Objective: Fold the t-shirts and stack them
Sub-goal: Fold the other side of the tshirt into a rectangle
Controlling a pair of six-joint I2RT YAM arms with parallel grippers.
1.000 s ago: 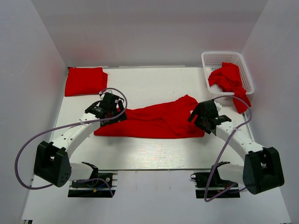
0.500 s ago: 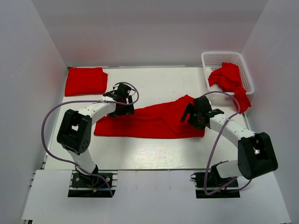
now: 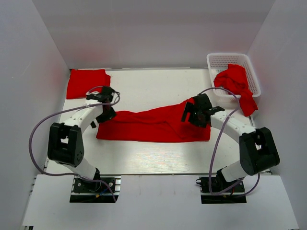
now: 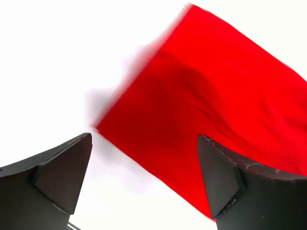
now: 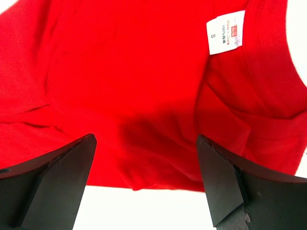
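A red t-shirt (image 3: 153, 125) lies stretched out flat across the middle of the table. My left gripper (image 3: 106, 114) hovers open over its left end. The left wrist view shows a corner of the shirt (image 4: 206, 110) between and beyond my open left gripper (image 4: 144, 182). My right gripper (image 3: 189, 114) is open above the shirt's right end. In the right wrist view the red fabric (image 5: 134, 86) and its white neck label (image 5: 226, 32) lie under my open right gripper (image 5: 146, 182). Neither gripper holds anything.
A folded red t-shirt (image 3: 87, 83) lies at the back left. A white lattice basket (image 3: 225, 56) stands at the back right with crumpled red t-shirts (image 3: 235, 81) in it, one hanging over its near edge. White walls close in the table.
My left gripper has swung from over the shirt's upper left part back to its left edge. My right gripper has moved left and farther back over the collar end.
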